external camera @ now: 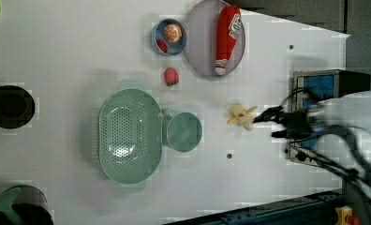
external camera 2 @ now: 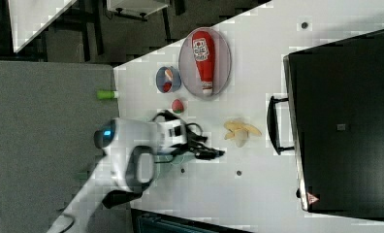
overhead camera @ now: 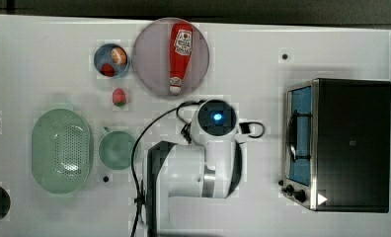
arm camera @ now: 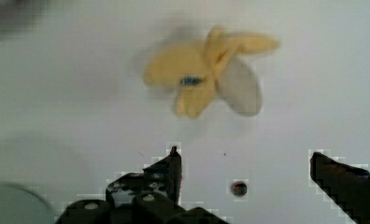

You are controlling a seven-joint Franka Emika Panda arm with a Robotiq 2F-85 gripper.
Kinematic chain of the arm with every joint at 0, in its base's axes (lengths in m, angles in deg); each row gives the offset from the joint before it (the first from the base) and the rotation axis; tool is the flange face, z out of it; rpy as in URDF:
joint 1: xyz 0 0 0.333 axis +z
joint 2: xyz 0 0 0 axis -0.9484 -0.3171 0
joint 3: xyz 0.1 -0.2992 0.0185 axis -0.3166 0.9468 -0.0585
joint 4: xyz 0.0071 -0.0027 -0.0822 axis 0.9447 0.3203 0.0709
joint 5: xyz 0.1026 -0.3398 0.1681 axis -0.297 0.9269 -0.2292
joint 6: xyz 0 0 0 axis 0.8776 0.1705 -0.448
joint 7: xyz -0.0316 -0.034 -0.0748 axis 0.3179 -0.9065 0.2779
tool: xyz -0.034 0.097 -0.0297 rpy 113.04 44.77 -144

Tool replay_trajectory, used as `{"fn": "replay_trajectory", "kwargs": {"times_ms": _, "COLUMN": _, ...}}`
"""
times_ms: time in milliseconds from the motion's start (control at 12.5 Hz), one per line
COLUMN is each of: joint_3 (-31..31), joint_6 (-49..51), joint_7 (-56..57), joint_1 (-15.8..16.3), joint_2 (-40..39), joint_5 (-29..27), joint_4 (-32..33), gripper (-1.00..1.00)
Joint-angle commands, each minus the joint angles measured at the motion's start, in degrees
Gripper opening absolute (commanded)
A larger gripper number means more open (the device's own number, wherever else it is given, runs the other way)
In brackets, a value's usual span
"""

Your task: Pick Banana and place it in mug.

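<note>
The banana (external camera: 241, 116) lies peeled open on the white table, its pale yellow skin flaps spread out. In the left view it sits to the right of the sage-green mug (external camera: 183, 132), which stands upright and empty beside the basket. The wrist view has the banana (arm camera: 211, 77) a short way beyond the fingertips. My gripper (external camera: 268, 125) hovers just to the left view's right of the banana, open, with nothing between its fingers (arm camera: 173, 163). In the top view the mug (overhead camera: 116, 150) shows at the arm's left. The right view has the banana (external camera 2: 241, 131) and the gripper (external camera 2: 214, 153) apart.
A green perforated basket (overhead camera: 62, 150) touches the mug's side. A strawberry (overhead camera: 119, 97), a blue bowl (overhead camera: 111, 60) with fruit and a plate (overhead camera: 149, 54) holding a ketchup bottle (overhead camera: 180, 54) lie farther back. A toaster oven (overhead camera: 341, 143) fills the top view's right.
</note>
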Motion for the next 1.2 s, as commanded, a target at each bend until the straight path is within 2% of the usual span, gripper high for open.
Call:
{"fn": "replay_trajectory", "kwargs": {"times_ms": 80, "joint_3": 1.55, "joint_6": -6.90, "joint_7": 19.52, "joint_1": 0.26, "joint_2": -0.88, "joint_5": 1.14, "joint_4": -0.24, "gripper": 1.00}}
{"fn": "replay_trajectory", "kwargs": {"times_ms": 240, "joint_3": 1.53, "joint_6": -12.71, "joint_7": 25.97, "joint_1": 0.27, "joint_2": -5.57, "joint_5": 1.14, "joint_4": -0.23, "gripper": 1.00}}
{"fn": "replay_trajectory", "kwargs": {"times_ms": 400, "joint_3": 1.53, "joint_6": -17.68, "joint_7": 26.42, "joint_1": 0.28, "joint_2": -9.38, "joint_5": 1.14, "joint_4": -0.06, "gripper": 1.00}}
{"fn": "replay_trajectory", "kwargs": {"times_ms": 800, "joint_3": 1.42, "joint_6": -22.41, "joint_7": 26.44, "joint_1": 0.42, "joint_2": -13.65, "joint_5": 1.14, "joint_4": 0.63, "gripper": 1.00}}
{"fn": "replay_trajectory", "kwargs": {"times_ms": 880, "joint_3": 1.43, "joint_6": -22.80, "joint_7": 26.41, "joint_1": 0.46, "joint_2": -14.10, "joint_5": 1.13, "joint_4": 0.95, "gripper": 0.93}}
{"fn": "replay_trajectory", "kwargs": {"times_ms": 1200, "joint_3": 1.44, "joint_6": -22.81, "joint_7": 26.41, "joint_1": 0.51, "joint_2": -13.49, "joint_5": 1.12, "joint_4": 1.31, "gripper": -0.04}}
